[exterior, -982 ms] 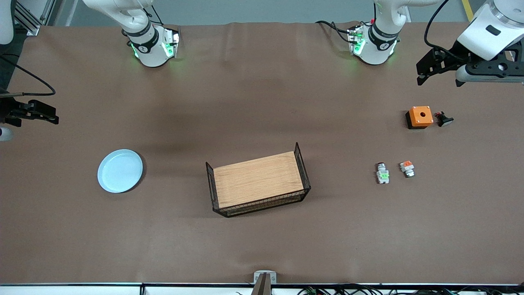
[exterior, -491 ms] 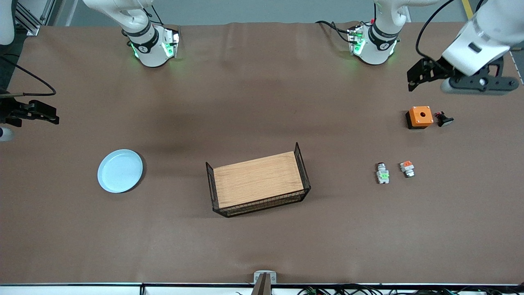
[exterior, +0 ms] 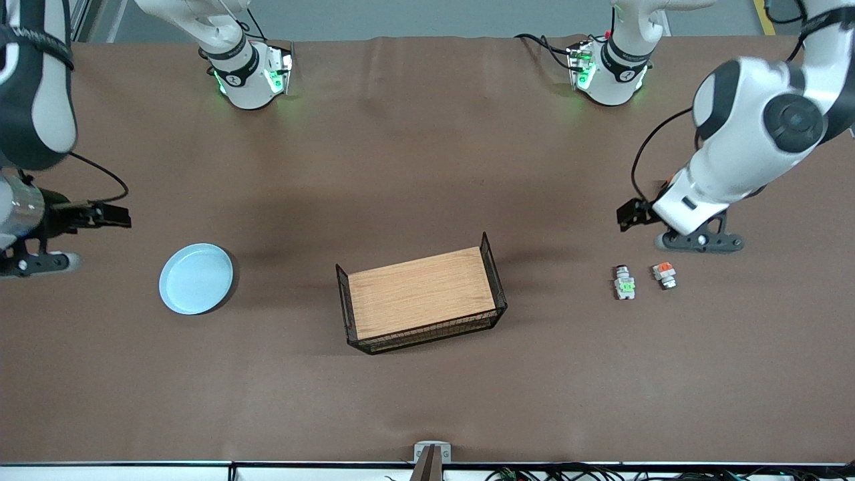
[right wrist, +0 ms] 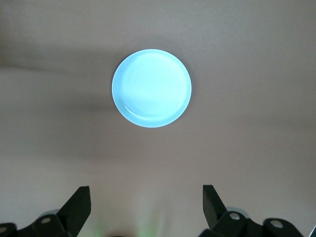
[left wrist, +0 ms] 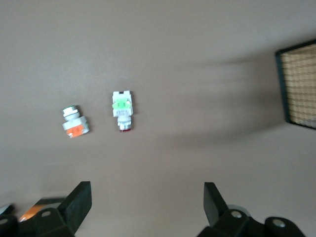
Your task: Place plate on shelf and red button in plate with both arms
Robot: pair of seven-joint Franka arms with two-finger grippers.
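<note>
The pale blue plate (exterior: 196,278) (right wrist: 151,88) lies flat toward the right arm's end of the table. My right gripper (exterior: 37,262) (right wrist: 145,197) hangs open over the bare table beside the plate, its fingers wide apart and empty. The red button (exterior: 624,282) (left wrist: 122,108), a silver-grey unit with a green block, lies on its side toward the left arm's end. My left gripper (exterior: 700,240) (left wrist: 148,197) hovers open over the table a short way from it, holding nothing.
A similar grey piece with an orange-red block (exterior: 664,274) (left wrist: 75,123) lies beside the button. A black wire basket with a wooden floor (exterior: 421,294) (left wrist: 301,84) stands mid-table. The left arm's body covers the table above the two pieces.
The left arm has swung down from the table's corner by its base to just over the two button pieces. The right arm has moved in toward the plate. Both grippers stayed open.
</note>
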